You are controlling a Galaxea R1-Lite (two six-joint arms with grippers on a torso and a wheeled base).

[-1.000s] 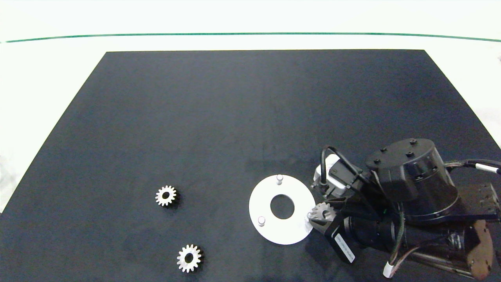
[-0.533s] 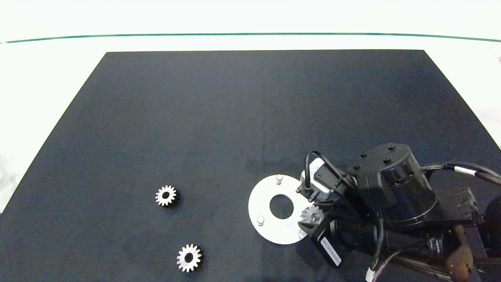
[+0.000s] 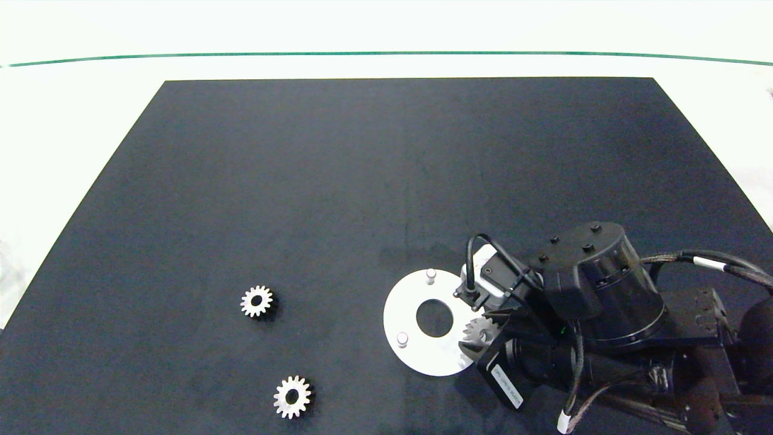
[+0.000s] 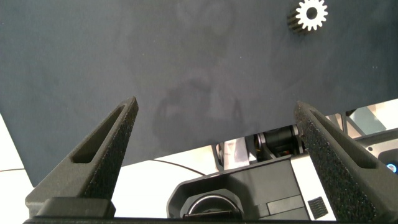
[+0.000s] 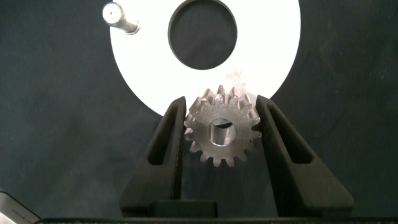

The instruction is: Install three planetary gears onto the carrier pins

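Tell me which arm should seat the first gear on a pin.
Right. The right hand already grips a small silvery metal gear over the flat white disc. The left hand is open, off over bare dark mat.

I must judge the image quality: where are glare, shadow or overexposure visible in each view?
Head view: the white table around the black mat is washed out. Right wrist view: the white disc glares; the held gear shows its teeth clearly. Left wrist view: faint smudgy patches on the mat.
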